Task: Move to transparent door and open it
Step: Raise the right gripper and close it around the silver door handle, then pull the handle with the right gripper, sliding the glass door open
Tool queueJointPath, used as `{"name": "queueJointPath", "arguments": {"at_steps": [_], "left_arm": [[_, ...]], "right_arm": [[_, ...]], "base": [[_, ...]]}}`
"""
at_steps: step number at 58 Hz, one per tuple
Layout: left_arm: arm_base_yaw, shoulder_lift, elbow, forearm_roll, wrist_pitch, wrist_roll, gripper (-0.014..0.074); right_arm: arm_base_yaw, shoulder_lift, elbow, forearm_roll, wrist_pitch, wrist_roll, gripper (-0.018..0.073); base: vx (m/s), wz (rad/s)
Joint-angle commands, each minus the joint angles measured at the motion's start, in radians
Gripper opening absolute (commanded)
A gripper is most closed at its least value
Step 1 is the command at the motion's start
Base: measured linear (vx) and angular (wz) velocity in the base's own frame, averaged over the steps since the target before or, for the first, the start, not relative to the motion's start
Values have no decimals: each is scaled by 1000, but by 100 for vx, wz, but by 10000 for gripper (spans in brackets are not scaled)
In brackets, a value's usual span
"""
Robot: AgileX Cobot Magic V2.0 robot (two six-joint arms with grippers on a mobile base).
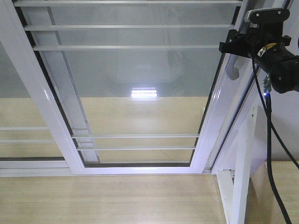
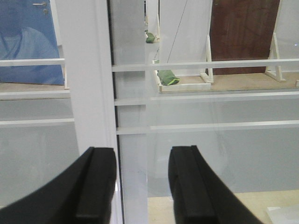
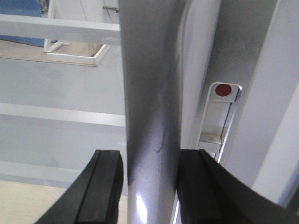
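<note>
The transparent door [image 1: 140, 93], clear glass with thin white bars in a glossy white frame, fills the front view. Its curved grey-white handle [image 1: 232, 70] sits on the right frame edge. My right gripper [image 1: 243, 44] is at that handle, top right. In the right wrist view the handle [image 3: 152, 93] stands between the fingers of my right gripper [image 3: 152, 158]; the right pad [image 3: 196, 186] touches it and a thin gap shows at the left pad [image 3: 105, 186]. My left gripper [image 2: 142, 156] is open and empty, facing a white frame post [image 2: 86, 93] and barred glass [image 2: 210, 107].
A barred glass panel without a handle [image 1: 28, 135] stands left. A white stand post [image 1: 243, 177] and black cable [image 1: 271, 154] are on the right. The floor is wooden [image 1: 107, 200]. A red-dot latch slot [image 3: 224, 90] sits beside the handle. Green bags [image 2: 168, 77] lie beyond the glass.
</note>
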Motion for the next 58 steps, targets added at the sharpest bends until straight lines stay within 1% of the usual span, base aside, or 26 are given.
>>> {"name": "queueJointPath", "arguments": {"at_steps": [1, 14, 29, 43, 51, 58], "left_arm": [[-4, 1, -33, -1, -94, -7, 412], [-4, 1, -33, -1, -97, -10, 412], [-4, 1, -33, -1, -143, -18, 412], [-4, 1, -33, -1, -143, -18, 412], [-4, 1, -33, -1, -144, -18, 412], [-4, 1, -33, -1, -147, -18, 412]], "right_arm": [[46, -45, -28, -56, -63, -1, 328], [82, -45, -28, -56, -68, 2, 328], [141, -45, -28, -55, -102, 11, 328], [200, -45, -28, -21, -114, 10, 328], [212, -45, -28, -6, -131, 11, 328], [239, -32, -51, -3, -138, 25, 328]], "base": [[0, 0], [0, 0], [0, 0], [0, 0], [0, 0], [0, 0]]}}
